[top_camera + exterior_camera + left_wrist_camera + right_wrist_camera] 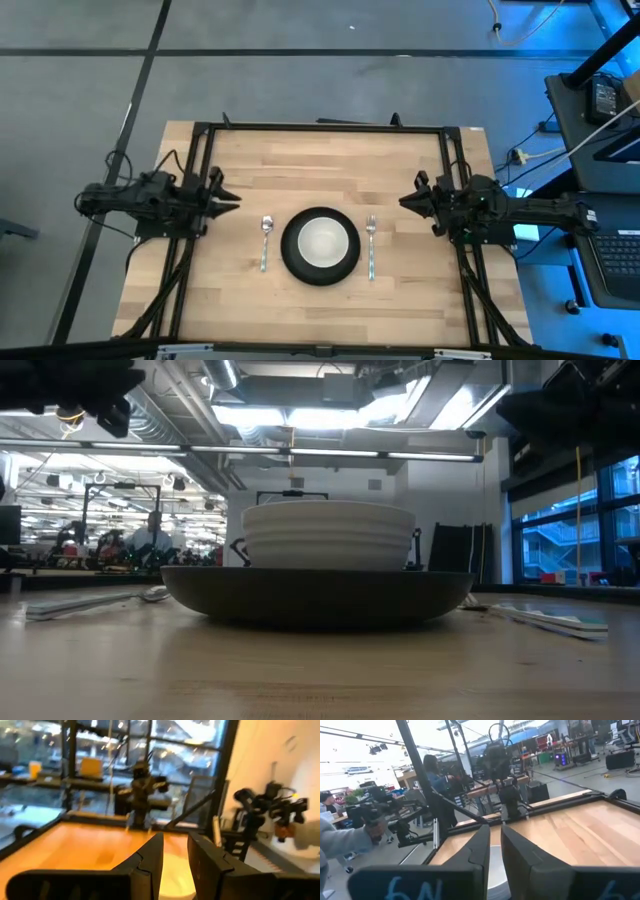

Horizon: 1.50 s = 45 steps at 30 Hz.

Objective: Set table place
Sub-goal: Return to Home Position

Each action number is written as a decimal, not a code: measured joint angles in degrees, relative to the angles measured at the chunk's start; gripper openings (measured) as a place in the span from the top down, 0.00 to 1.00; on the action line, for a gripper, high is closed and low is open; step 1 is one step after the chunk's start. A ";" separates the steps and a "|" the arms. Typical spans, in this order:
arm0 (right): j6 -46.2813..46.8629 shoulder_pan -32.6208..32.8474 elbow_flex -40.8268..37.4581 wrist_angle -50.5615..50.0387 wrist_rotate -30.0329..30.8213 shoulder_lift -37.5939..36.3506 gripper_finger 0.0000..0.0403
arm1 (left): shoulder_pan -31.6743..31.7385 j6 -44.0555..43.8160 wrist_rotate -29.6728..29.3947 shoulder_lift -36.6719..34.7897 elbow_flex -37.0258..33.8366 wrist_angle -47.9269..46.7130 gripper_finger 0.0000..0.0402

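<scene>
The pale wood table (240, 290) carries a black plate (290, 262) with a white bowl (322, 242) sitting in it, near the middle. A spoon (266, 240) lies flat to the left of the plate and a fork (371, 248) lies flat to its right. My left gripper (232, 200) hovers over the table's left part, pointing right. My right gripper (405, 200) hovers over the right part, pointing left. Both are raised above the table, apart from everything. Each wrist view shows only a narrow slit between that gripper's fingers (175, 842) (495, 832), with nothing in it.
A black metal frame (320, 127) runs along the table's far edge and both sides. The low view shows the bowl (330, 535) on the plate (320, 595), with the spoon (90, 602) and the fork (545, 620) on either side. People (432, 770) are in the room beyond the table.
</scene>
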 joint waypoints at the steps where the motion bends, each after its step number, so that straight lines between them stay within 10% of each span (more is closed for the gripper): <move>1: -0.05 0.00 -0.12 0.08 -0.02 0.00 0.88 | 0.00 0.17 0.74 0.00 -1.48 2.74 0.79; 9: -1.47 0.00 -0.17 -0.20 0.01 0.02 0.88 | -0.02 -0.58 2.54 0.00 -12.05 17.02 0.79; 45: 0.42 -0.01 -3.36 -1.83 0.78 0.12 0.88 | 0.00 -4.30 -2.62 0.02 -12.19 7.31 0.79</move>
